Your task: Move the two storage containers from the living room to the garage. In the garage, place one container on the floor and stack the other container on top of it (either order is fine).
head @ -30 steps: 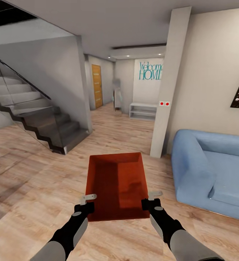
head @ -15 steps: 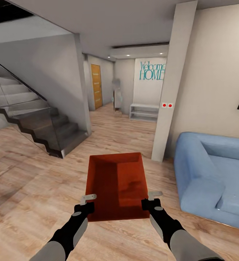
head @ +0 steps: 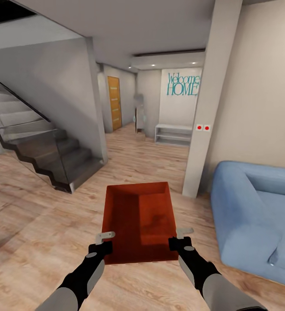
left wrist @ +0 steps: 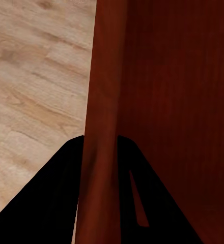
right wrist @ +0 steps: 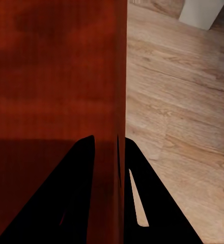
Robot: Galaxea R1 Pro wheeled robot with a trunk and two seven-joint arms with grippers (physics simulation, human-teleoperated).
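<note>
"Welcome HOME" lettering (head: 182, 84) on wall (head: 177, 110)

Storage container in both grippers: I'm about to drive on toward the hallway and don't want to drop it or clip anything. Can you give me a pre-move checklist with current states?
1. Left gripper clamped on the storage container: ok; the left wrist view shows a finger on each side of its wall.
2. Right gripper clamped on the opposite wall: ok, same straddling grip in the right wrist view.
3. Container level, open side up: ok.
4. Container holds nothing loose: ok.
5. Clearance from the blue sofa and the pillar on the right: ok for now, but both stand near the path.
6. Second container's whereabouts: cannot tell.
</note>
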